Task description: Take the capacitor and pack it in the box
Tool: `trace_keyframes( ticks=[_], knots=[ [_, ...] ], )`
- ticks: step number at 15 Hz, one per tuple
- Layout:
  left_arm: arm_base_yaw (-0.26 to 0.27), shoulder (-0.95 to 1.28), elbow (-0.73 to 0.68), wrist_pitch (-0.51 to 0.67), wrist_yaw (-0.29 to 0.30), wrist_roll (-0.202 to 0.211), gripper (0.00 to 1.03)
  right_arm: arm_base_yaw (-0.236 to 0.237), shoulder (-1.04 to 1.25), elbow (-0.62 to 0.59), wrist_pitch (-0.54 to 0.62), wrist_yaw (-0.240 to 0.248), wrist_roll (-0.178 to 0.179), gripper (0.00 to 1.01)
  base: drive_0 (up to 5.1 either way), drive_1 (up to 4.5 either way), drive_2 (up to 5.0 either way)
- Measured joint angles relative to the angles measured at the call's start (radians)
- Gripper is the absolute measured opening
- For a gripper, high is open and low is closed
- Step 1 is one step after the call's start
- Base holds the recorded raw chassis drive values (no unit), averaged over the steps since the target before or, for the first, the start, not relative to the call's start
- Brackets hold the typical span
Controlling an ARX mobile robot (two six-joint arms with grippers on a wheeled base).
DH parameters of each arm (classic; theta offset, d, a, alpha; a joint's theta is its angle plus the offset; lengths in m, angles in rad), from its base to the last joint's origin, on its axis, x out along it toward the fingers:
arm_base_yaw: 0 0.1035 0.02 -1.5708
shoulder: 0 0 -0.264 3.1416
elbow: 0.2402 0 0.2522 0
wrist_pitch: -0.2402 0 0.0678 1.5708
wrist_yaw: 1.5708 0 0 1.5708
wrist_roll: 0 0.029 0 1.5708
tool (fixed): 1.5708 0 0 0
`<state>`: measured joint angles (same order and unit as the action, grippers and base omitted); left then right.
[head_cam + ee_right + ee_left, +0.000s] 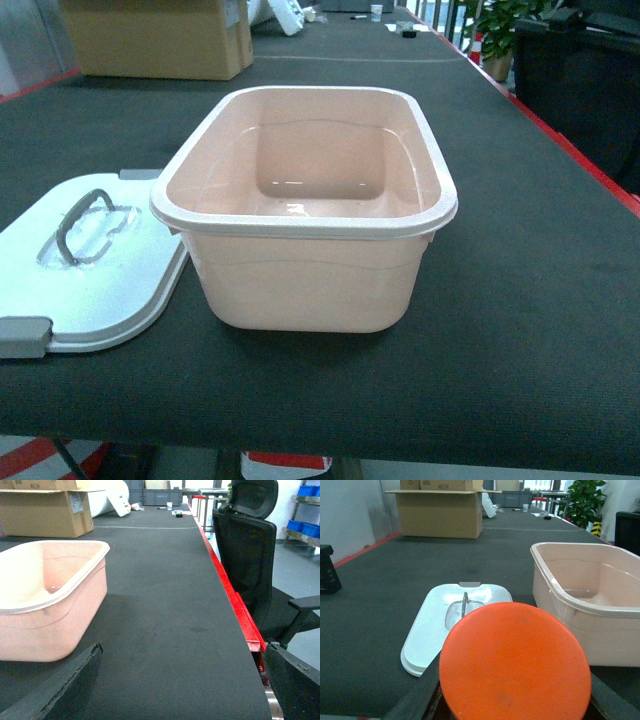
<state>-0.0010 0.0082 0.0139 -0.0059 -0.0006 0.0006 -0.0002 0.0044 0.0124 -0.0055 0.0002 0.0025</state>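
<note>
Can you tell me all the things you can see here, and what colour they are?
box: one, peach-pink with white rim, open and empty, middle of the table
lid: one, white with grey handle, flat on the table left of the box
orange disc: one, orange, held in the left pincer
cardboard carton: one, brown, far left of the table
table: one, dark grey with red edge
office chair: one, black, right of the table
plant: one, green, far end
left pincer: one, black
right pincer: one, black, open, empty
</note>
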Motion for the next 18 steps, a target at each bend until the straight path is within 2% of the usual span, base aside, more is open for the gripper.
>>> trace_keyframes(
  ticks=[4, 5, 6, 7, 8, 9, 10, 11, 12, 13, 15, 17, 18],
  knots=[
    [0.000, 0.000, 0.000, 0.000, 0.000, 0.000, 0.44, 0.000, 0.000, 0.000, 0.000, 0.000, 0.000, 0.98, 0.0, 0.00, 0.0],
    [-0.032, 0.020, 0.000, 0.021, -0.084, 0.009, 0.44, 0.000, 0.000, 0.000, 0.000, 0.000, 0.000, 0.98, 0.0, 0.00, 0.0],
    [-0.185, 0.173, 0.006, 0.203, -0.322, 0.016, 0.44, 0.000, 0.000, 0.000, 0.000, 0.000, 0.000, 0.98, 0.0, 0.00, 0.0],
    [-0.262, 0.306, 0.008, 0.324, -0.414, 0.026, 0.44, 0.000, 0.000, 0.000, 0.001, 0.000, 0.000, 0.98, 0.0, 0.00, 0.0],
    [-0.293, 0.450, 0.012, 0.455, -0.482, 0.034, 0.44, 0.000, 0.000, 0.000, 0.001, 0.000, 0.000, 0.98, 0.0, 0.00, 0.0],
    [-0.300, 0.627, 0.047, 0.610, -0.505, 0.034, 0.44, 0.000, 0.000, 0.000, 0.001, 0.000, 0.000, 0.98, 0.0, 0.00, 0.0],
    [-0.341, 1.063, 0.289, 0.939, -0.404, 0.042, 0.44, 0.000, 0.000, 0.000, 0.000, 0.000, 0.000, 0.98, 0.0, 0.00, 0.0],
    [-0.369, 1.521, 0.693, 0.755, -0.179, -0.023, 0.44, 0.000, 0.000, 0.000, 0.000, 0.000, 0.000, 0.98, 0.0, 0.00, 0.0],
    [-0.412, 1.796, 1.068, 0.534, -0.048, -0.134, 0.50, 0.000, 0.000, 0.000, 0.000, 0.000, 0.000, 0.98, 0.0, 0.00, 0.0],
    [-0.417, 1.826, 1.120, 0.538, -0.049, -0.132, 0.61, 0.000, 0.000, 0.000, 0.000, 0.000, 0.000, 0.98, 0.0, 0.00, 0.0],
    [-0.399, 1.827, 1.127, 0.558, -0.071, -0.116, 0.81, 0.000, 0.000, 0.000, 0.000, 0.000, 0.000, 0.98, 0.0, 0.00, 0.0],
    [-0.332, 1.799, 1.099, 0.568, -0.076, -0.089, 1.00, 0.000, 0.000, 0.000, 0.000, 0.000, 0.000, 0.98, 0.0, 0.00, 0.0],
    [-0.283, 1.769, 1.070, 0.576, -0.067, -0.075, 0.97, 0.000, 0.000, 0.000, 0.000, 0.000, 0.000, 0.98, 0.0, 0.00, 0.0]
  ],
)
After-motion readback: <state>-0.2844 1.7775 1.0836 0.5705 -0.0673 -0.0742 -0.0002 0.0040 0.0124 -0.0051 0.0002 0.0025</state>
